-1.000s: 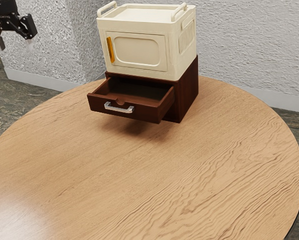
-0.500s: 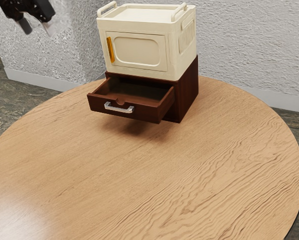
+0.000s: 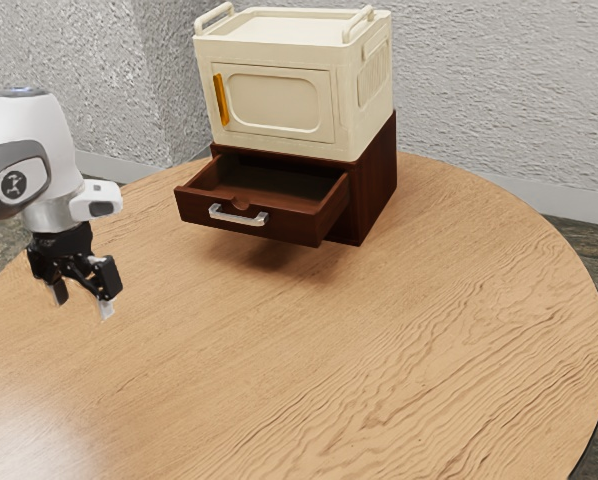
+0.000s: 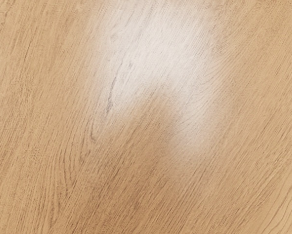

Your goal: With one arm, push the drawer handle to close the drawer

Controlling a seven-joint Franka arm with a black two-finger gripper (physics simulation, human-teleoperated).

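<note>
Claw spread open & empty over near-left part of worktop in ext. view, well apart from handle on drawer, which juts from brown cabinet, so whole push remains, w/ cream box atop, prob. off push path.

1. The black gripper points down, its two fingers spread, touching nothing.
2. Well apart from it, toward the exterior view's right, the dark brown drawer stands open, its silver handle facing the gripper's side.
3. Farther from the gripper, behind the drawer, is its cabinet.
4. A cream box sits on the cabinet, its orange handle nearer the gripper.
</note>
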